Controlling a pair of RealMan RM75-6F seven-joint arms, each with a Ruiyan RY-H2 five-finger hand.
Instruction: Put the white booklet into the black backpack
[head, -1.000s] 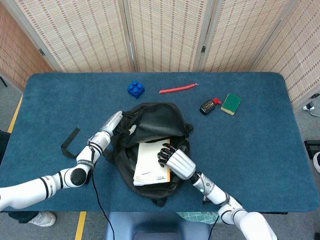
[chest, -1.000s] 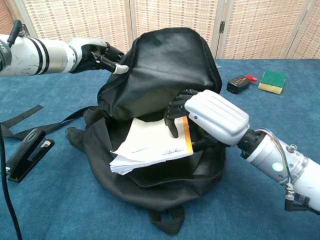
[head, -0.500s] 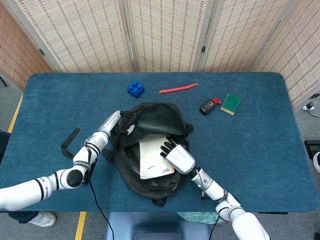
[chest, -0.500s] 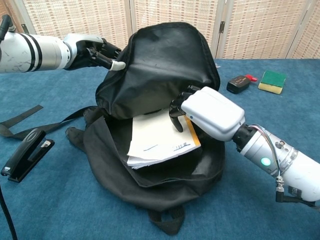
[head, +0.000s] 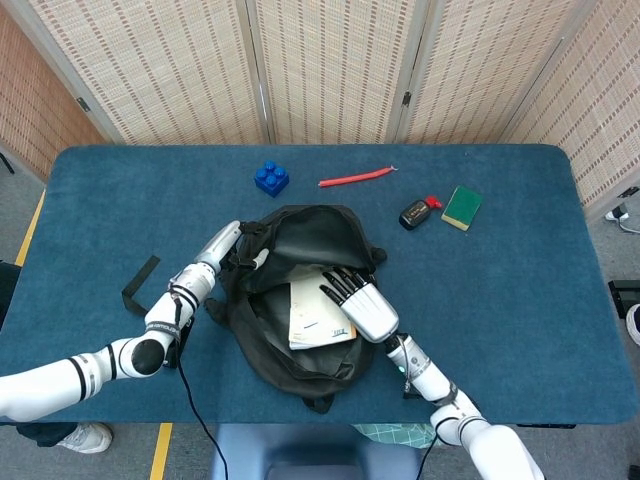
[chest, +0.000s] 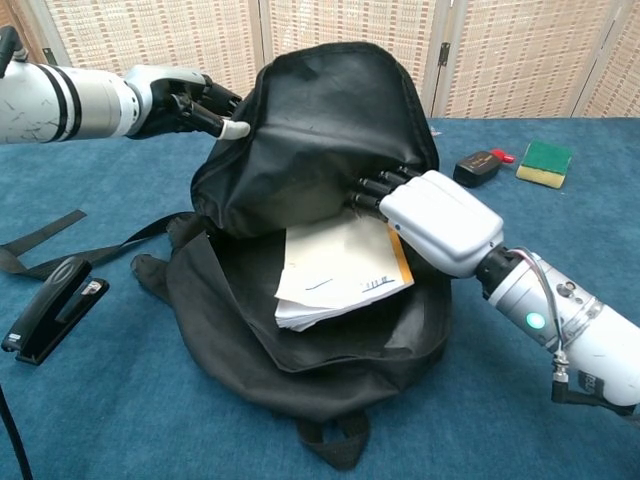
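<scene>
A: The black backpack (chest: 300, 160) lies on the table (head: 520, 300) with its mouth propped open, and the left hand (chest: 190, 100) pinches the upper flap and holds it up. If that pinch slips, the flap drops over the opening and blocks the way in.

B: And the white booklet (chest: 340, 270)?

A: Partly inside, its near end lying in the opening, short of the lower lip. The right hand (chest: 430, 215) rests on its far end, fingers reaching under the flap; whether they grip or just press, I cannot tell.

B: So a skewed push could crumple the pages against the lining?

A: Yes, or the booklet could slide back out if that hand lets go too soon.
</scene>
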